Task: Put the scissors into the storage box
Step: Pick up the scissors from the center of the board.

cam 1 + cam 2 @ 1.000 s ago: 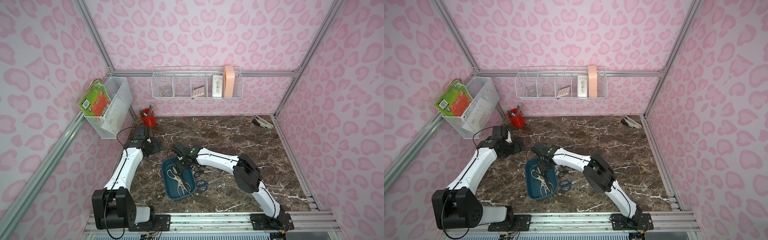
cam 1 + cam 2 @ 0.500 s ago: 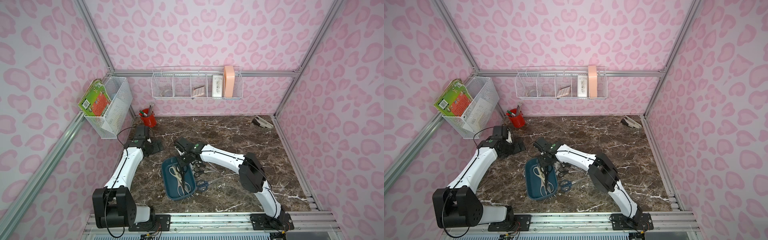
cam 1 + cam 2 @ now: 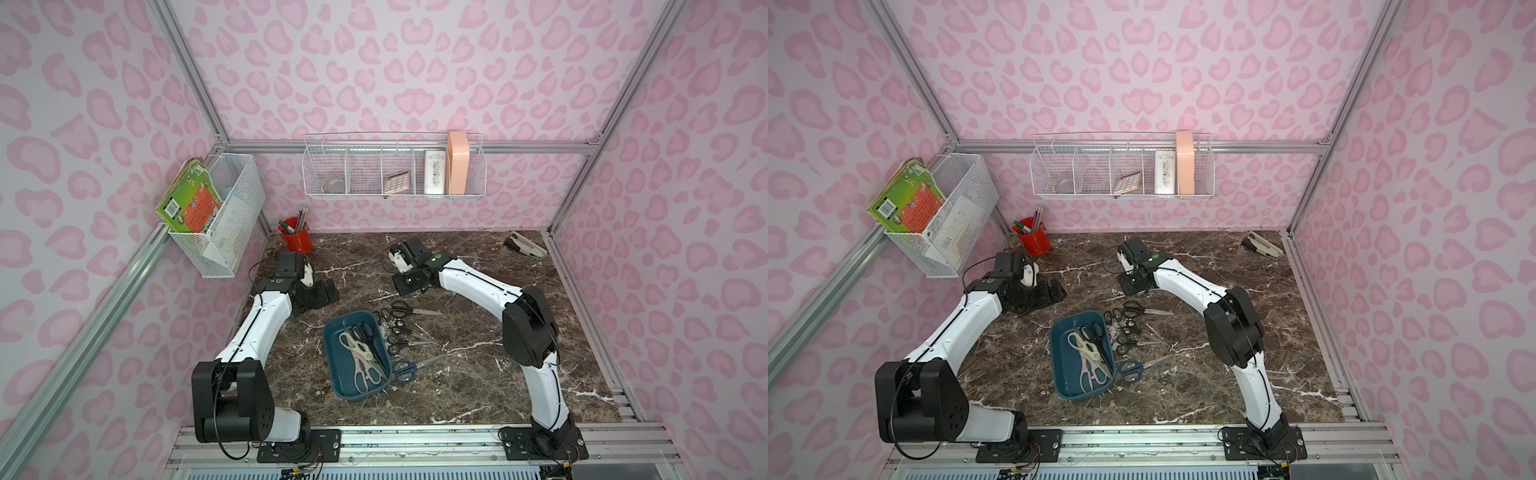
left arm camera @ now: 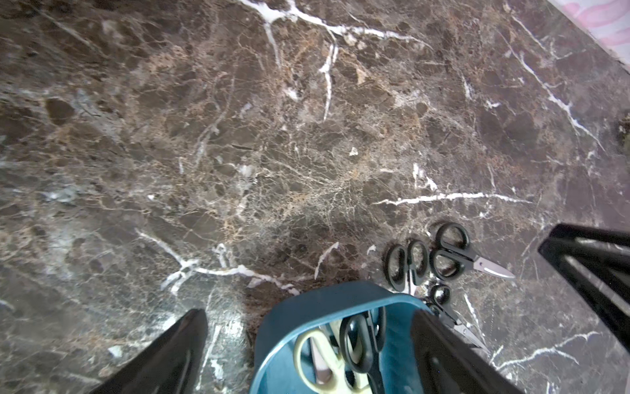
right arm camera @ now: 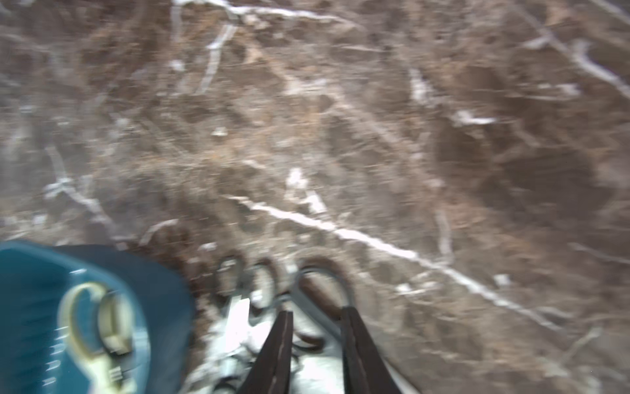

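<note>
Teal-blue shallow plastic storage box now holds a black-handled pair of scissors beside the cream-handled shears. The right gripper has let go and pulled back across the brown marble tabletop, jaws narrowly parted, empty. Left gripper moved slightly to the right, jaws wide, holding nothing. Blue-handled pair and small black ones still lie just beside the box.

In a top view, a red pencil cup stands at the upper left of the marble tabletop and a stapler lies at its upper right. On the walls, a side wire basket holds a green book, and a long wire basket holds a calculator and a peach box.
</note>
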`<state>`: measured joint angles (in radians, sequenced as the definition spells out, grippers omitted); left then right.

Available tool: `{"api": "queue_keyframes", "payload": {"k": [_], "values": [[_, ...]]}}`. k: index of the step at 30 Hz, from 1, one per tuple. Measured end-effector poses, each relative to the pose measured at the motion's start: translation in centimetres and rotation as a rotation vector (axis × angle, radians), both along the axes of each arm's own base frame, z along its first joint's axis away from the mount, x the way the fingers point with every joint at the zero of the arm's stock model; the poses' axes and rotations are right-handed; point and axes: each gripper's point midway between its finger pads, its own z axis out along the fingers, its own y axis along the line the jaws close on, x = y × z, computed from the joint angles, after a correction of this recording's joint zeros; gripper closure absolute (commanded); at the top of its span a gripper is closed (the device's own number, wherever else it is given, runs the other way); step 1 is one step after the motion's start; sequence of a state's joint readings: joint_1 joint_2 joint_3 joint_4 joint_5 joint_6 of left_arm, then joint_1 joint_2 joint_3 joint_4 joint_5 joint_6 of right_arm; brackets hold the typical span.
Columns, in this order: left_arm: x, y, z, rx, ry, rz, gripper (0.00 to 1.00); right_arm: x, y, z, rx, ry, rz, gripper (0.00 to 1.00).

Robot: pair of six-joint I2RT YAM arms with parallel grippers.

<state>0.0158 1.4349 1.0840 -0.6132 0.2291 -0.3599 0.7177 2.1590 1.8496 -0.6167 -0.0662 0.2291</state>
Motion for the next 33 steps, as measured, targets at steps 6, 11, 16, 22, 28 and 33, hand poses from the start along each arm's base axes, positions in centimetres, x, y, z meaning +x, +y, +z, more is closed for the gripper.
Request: {"api": "queue_keyframes", "payload": {"k": [6, 11, 16, 22, 28, 33], "values": [[0.3, -0.7, -0.2, -0.017, -0.006, -0.02, 0.02, 2.4, -1.1, -2.5, -0.097, -0.013, 0.102, 0.72], [0.4, -0.9, -0.5, -0.02, 0.001, -0.027, 0.02, 2.7, -1.6, -5.1, -0.185, 0.008, 0.184, 0.69], [0.6, -1.0, -0.8, -0.024, 0.009, -0.029, 0.02, 1.9, -1.5, -5.4, -0.198, 0.024, 0.247, 0.66], [0.7, -1.1, -1.0, -0.029, 0.017, -0.032, 0.02, 0.5, -0.1, -6.0, -0.192, 0.033, 0.315, 0.66], [0.7, -1.1, -1.0, -0.029, 0.015, -0.032, 0.02, -0.6, 0.7, -6.6, -0.198, 0.041, 0.356, 0.68], [0.8, -1.1, -0.9, -0.027, 0.012, -0.031, 0.02, -2.2, 0.2, -6.3, -0.211, 0.047, 0.382, 0.71]]}}
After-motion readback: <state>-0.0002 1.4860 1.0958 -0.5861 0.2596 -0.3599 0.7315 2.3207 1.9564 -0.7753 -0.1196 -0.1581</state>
